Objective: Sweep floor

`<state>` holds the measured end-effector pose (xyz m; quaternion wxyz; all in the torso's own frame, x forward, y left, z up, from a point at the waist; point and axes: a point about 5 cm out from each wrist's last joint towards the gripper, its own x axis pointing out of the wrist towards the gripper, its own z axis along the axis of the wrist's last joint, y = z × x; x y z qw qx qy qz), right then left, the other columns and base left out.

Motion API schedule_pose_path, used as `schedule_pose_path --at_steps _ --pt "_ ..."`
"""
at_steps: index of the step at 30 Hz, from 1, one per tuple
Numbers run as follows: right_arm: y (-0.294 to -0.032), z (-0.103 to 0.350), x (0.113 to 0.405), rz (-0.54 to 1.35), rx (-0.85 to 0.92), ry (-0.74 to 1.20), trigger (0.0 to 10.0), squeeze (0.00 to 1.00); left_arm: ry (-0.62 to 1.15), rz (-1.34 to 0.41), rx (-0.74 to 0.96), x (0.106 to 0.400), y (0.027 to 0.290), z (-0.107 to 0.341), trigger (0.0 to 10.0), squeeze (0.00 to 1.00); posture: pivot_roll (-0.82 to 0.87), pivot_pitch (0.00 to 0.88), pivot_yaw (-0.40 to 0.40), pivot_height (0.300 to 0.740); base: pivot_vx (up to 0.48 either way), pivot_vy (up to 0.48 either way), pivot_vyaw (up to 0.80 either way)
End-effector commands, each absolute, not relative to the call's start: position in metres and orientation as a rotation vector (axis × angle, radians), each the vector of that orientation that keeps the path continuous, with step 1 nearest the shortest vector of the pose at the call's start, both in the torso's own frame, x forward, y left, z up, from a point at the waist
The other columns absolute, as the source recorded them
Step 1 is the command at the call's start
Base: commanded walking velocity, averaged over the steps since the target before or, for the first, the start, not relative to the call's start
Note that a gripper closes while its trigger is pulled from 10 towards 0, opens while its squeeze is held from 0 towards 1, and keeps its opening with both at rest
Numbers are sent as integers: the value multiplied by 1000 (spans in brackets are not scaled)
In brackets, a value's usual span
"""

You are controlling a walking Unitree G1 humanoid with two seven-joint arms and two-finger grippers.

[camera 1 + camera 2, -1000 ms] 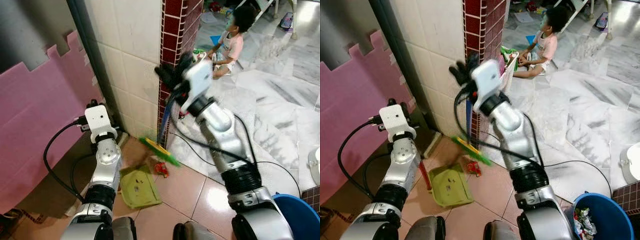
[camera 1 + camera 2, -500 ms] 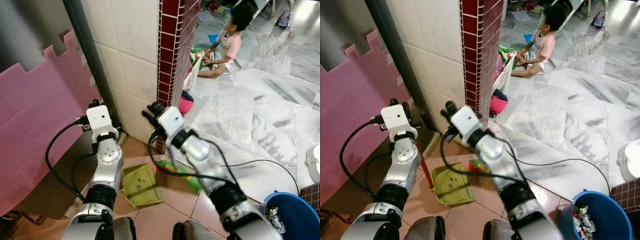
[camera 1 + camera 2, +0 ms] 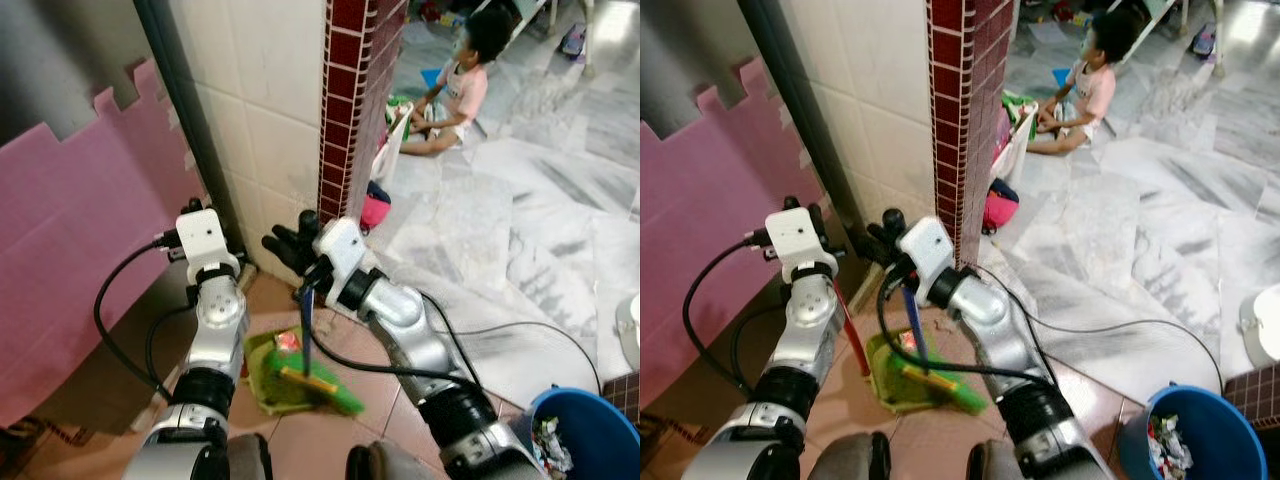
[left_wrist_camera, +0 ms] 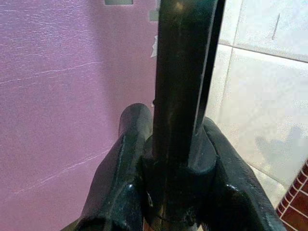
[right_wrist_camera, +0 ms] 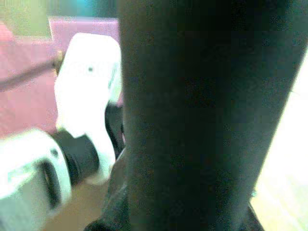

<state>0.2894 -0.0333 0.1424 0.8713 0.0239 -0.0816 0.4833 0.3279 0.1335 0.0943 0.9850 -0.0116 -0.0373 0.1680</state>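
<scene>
floor (image 3: 970, 335): tan tiles near wall, white marble beyond | green dustpan (image 3: 902, 385) flat on tiles, red scrap inside | green broom head (image 3: 945, 388) on dustpan edge | black cable (image 3: 1110, 325) across marble | blue bucket (image 3: 1170, 440) | person sitting (image 3: 1085, 85)

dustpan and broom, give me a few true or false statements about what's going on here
1. The right gripper holds the broom by its blue handle. True.
2. The broom's green bristles rest on the green dustpan. True.
3. The left gripper hangs idle with nothing in it. False: it is shut on the dustpan's red handle.
4. The blue bucket at the robot's right is empty. False: it holds crumpled rubbish.
5. A person sits on the marble floor beyond the red tiled pillar. True.
6. The dustpan lies on the marble floor. False: it sits on the pinkish tiles near the wall.
</scene>
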Motion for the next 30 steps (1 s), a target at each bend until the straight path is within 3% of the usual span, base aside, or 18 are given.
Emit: schedule_pose_path --at_steps 1,5,10,17,24,30 --pt "-32 160 287 1065 147 -208 10000 0 -50 309 -32 328 128 91 10000 0 -34 105 3 740 0 0 0" --pt "-50 194 296 1086 113 -287 10000 0 -47 300 -34 329 127 91 10000 0 -48 106 1 740 0 0 0" --pt "-71 223 318 978 31 -369 10000 0 -48 283 -49 330 127 91 10000 0 -51 106 7 740 0 0 0" --pt "-87 229 326 837 -30 -403 10000 0 -38 155 -110 330 118 94 10000 0 -45 107 10 740 0 0 0" --pt "-99 227 327 716 -73 -426 10000 0 -19 40 -65 324 115 94 10000 0 -49 113 16 740 0 0 0" --pt "-121 216 324 488 -194 -435 10000 0 -6 -110 -70 316 111 98 10000 0 -54 115 15 740 0 0 0"
